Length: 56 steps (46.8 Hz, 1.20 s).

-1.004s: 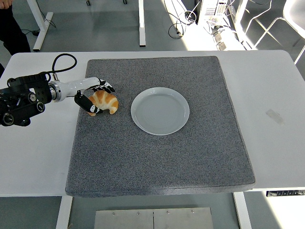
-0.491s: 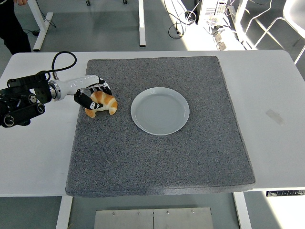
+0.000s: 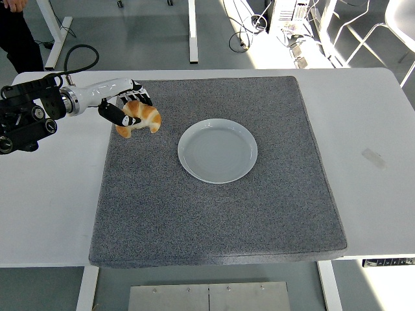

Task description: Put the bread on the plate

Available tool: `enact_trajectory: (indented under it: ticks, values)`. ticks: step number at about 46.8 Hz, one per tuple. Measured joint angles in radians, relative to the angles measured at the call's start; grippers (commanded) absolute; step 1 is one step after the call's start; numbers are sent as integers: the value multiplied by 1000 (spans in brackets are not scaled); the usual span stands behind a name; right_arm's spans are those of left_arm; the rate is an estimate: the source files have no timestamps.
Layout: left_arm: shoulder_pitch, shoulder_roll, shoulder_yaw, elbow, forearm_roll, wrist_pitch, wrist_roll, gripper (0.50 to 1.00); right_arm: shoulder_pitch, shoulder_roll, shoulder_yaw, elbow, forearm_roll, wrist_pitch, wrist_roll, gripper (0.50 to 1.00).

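Left robot hand [image 3: 123, 110] grips bread [image 3: 140, 117], now lifted clear of the grey mat [image 3: 220, 214] where it lay a second ago. Bread hangs at ten o'clock from the plate [image 3: 218, 150], near but apart. Carry-over begins; plate empty on bench [image 3: 376, 129].

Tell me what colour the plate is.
The plate is plain white with a faint grey-blue tint, seen in the head view, the only one.

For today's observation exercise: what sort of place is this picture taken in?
Probably a robotics lab or test room: a white table with a grey mat, bare desk legs behind, and loose cables on the floor.
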State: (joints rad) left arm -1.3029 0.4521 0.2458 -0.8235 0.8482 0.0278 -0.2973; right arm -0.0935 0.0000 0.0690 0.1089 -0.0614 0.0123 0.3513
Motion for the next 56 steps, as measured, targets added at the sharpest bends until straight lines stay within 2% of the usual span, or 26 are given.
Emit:
enact_trajectory:
  ticks: [9, 27, 37, 56]
  values:
    - [-48, 4, -41, -1, 0, -40, 7, 593, 0, 0, 0, 0, 0, 0, 0, 1000]
    - [-85, -13, -73, -53, 3, -54, 9, 601, 0, 0, 0, 0, 0, 0, 0, 1000]
    - [-95, -78, -90, -74, 8, -54, 12, 602, 0, 0, 0, 0, 0, 0, 0, 1000]
    - [-58, -199, -80, -68, 18, -44, 12, 604, 0, 0, 0, 0, 0, 0, 0, 1000]
